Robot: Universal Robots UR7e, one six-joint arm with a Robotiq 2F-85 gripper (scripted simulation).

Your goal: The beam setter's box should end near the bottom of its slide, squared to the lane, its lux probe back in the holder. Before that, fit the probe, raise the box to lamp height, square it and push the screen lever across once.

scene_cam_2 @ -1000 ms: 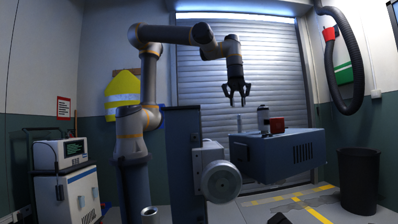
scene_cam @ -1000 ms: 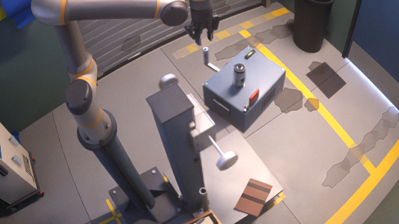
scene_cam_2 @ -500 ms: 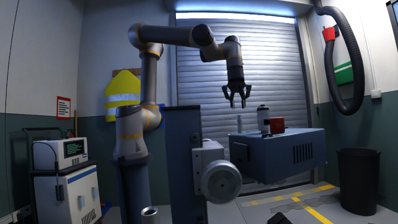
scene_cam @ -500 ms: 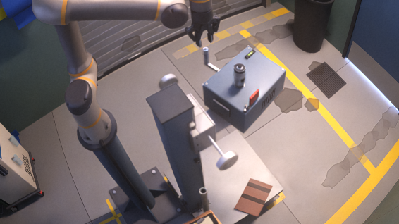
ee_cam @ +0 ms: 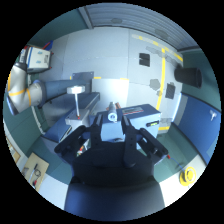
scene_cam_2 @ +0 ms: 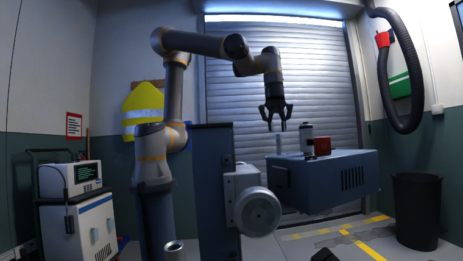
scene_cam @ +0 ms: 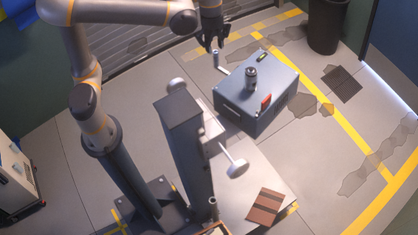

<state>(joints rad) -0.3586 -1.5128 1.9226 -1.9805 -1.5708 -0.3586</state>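
A slim upright grey handle (scene_cam: 215, 58) (scene_cam_2: 278, 143) (ee_cam: 112, 116) stands at the rear corner of the blue box, directly under my gripper (scene_cam: 213, 43) (scene_cam_2: 276, 126) (ee_cam: 112, 121), which hangs just above it, open and holding nothing. The blue box (scene_cam: 255, 92) (scene_cam_2: 322, 178) (ee_cam: 129, 124) sits raised on the slide column (scene_cam: 184, 147) (scene_cam_2: 212, 181). The grey lux probe (scene_cam: 250, 78) (scene_cam_2: 306, 138) stands fitted upright on the box top. The red screen lever (scene_cam: 266, 102) (scene_cam_2: 322, 146) sits beside the probe, and a green level vial (scene_cam: 261, 56) (ee_cam: 152, 124) lies near the far edge.
A ribbed roller door (scene_cam_2: 291, 97) closes the wall behind the box. A handwheel (scene_cam: 237, 167) (scene_cam_2: 257, 212) projects from the column's carriage, and an empty probe holder tube (scene_cam: 213, 207) (scene_cam_2: 174, 250) stands at the base. A black bin (scene_cam: 326, 24) (scene_cam_2: 416, 209) stands right.
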